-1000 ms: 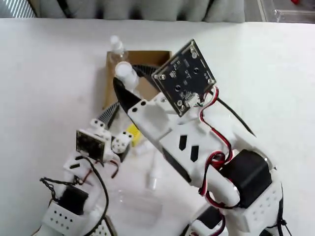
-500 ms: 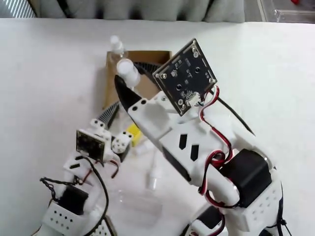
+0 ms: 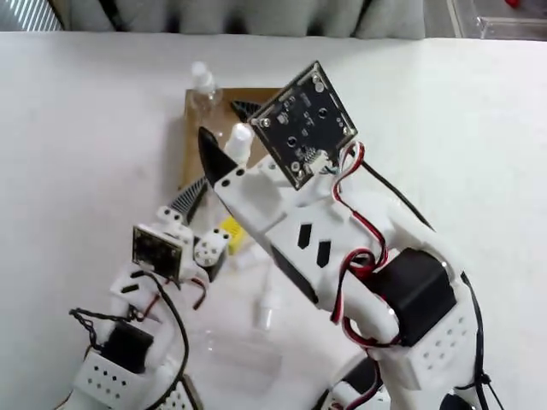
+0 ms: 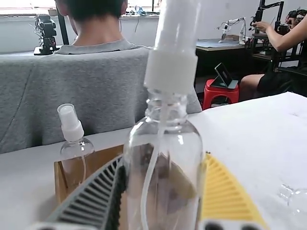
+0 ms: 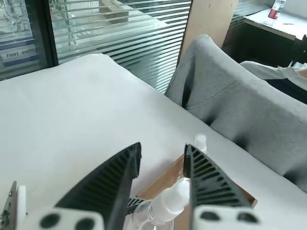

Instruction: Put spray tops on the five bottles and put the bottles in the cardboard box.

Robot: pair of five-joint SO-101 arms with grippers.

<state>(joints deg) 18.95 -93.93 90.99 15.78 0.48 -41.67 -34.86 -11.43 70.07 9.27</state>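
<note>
A clear bottle (image 4: 160, 158) with a white spray top (image 4: 172, 52) stands upright in my left gripper (image 4: 160, 194), which is shut on it between a grey and a yellow finger. In the high view that left gripper (image 3: 212, 213) sits just in front of the cardboard box (image 3: 265, 96). My right gripper (image 3: 220, 121) hangs open over the held bottle's spray top (image 3: 239, 139); the top (image 5: 172, 201) shows below and between the open right gripper (image 5: 162, 148). A second capped bottle (image 3: 203, 81) (image 4: 74, 143) (image 5: 200, 141) stands in the box (image 4: 60, 177).
A loose spray top (image 3: 267, 307) lies on the white table between the arms, and a clear bottle (image 3: 244, 352) lies near the front edge. A grey cloth-covered chair back (image 5: 230, 100) runs along the table's far side.
My right arm's wrist has swung left and toward the back. The held bottle's spray top now shows lower and further right, between the right fingers. The left arm has stayed put.
</note>
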